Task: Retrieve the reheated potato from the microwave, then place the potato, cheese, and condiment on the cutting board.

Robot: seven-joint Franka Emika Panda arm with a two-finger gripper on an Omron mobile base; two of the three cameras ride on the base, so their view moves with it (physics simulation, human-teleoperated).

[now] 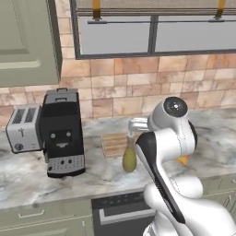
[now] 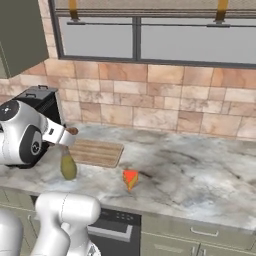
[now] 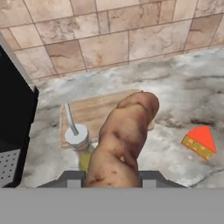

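1. The robot's dark fingers (image 3: 111, 177) are closed tight on the brown oblong potato (image 3: 124, 135), which juts forward out of them in the hand view. In the right base view the potato (image 2: 73, 131) hangs in the air over the near-left corner of the board – retrieval looks done, release does not.
2. Just under the hand stands the olive-yellow pear-shaped condiment bottle (image 2: 68, 166) with its slim neck and pale cap (image 3: 76, 134), upright on the marble table (image 2: 200, 175) at the board's near edge, not on it. It sits close beneath the potato, so a straight descent could knock it.
3. The orange-yellow cheese wedge with a reddish edge (image 2: 130, 179) lies on the table to the right of the board, well apart from the bottle – also waiting to be moved.
4. The flat light-brown slatted wooden cutting board (image 2: 97, 151) carries nothing, so all three placements remain.
5. The black coffee machine (image 1: 62, 138) crowds the left side and the tiled wall (image 2: 165, 100) closes the back; open room lies to the right.
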